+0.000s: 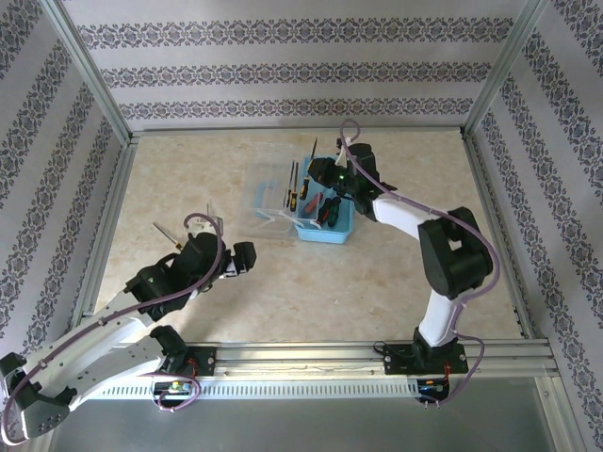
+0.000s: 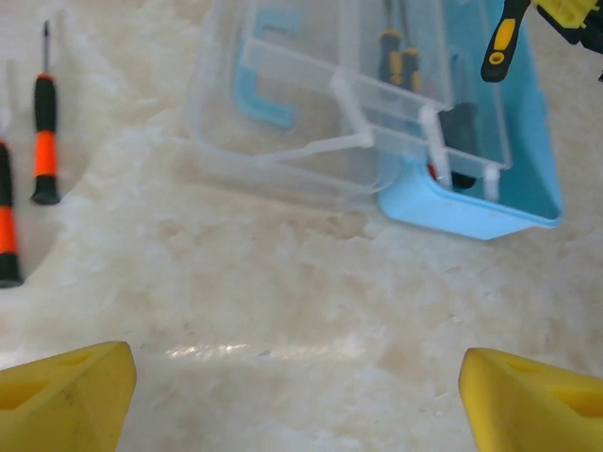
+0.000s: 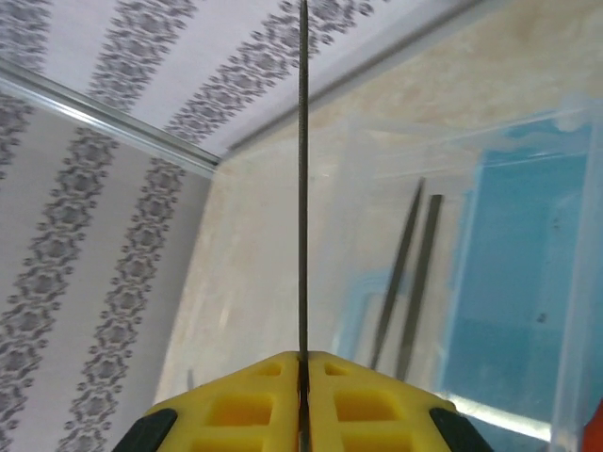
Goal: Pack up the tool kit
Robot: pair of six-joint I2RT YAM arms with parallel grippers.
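Observation:
The blue tool box (image 1: pixel 325 226) sits mid-table with its clear lid (image 1: pixel 267 196) open to the left. My right gripper (image 1: pixel 332 175) hovers over the box's far end, shut on a thin dark needle file (image 3: pixel 302 188) whose shaft points up and away between the yellow fingers (image 3: pixel 254 405). Its yellow-black handle (image 2: pixel 502 38) hangs above the box (image 2: pixel 471 212). Two more files (image 3: pixel 407 278) lie beneath, in the clear tray. My left gripper (image 2: pixel 301 377) is open over bare table, near the lid (image 2: pixel 283 122). Two orange-black screwdrivers (image 2: pixel 42 118) lie to its left.
Metal frame rails (image 1: pixel 111 212) and patterned walls enclose the marble table (image 1: pixel 396 282). A loose tool (image 1: pixel 166 233) lies beside the left arm. The box holds several dark-handled tools (image 1: pixel 327 209).

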